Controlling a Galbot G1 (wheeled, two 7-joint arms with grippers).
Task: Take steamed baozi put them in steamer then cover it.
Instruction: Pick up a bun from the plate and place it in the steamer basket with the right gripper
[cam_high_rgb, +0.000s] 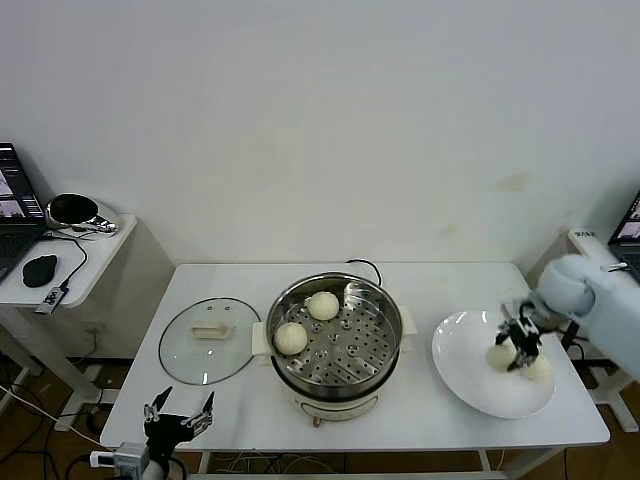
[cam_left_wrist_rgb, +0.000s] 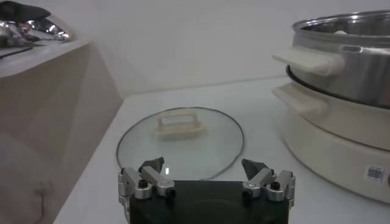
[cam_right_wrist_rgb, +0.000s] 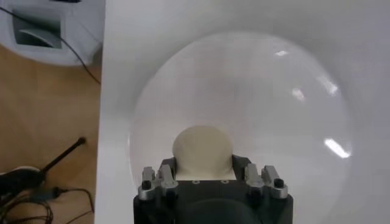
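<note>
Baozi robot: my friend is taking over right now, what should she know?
Right claw: shut on a baozi on the white plate; another baozi sits beside it.
Left claw: open, parked at the table's front-left edge.
Done: two baozi sit in the steamer.
Left: carry over the plate's two baozi, then put the glass lid, lying left of the steamer, on top.

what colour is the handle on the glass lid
Cream, on the glass lid's handle; clearest in the left wrist view.
</note>
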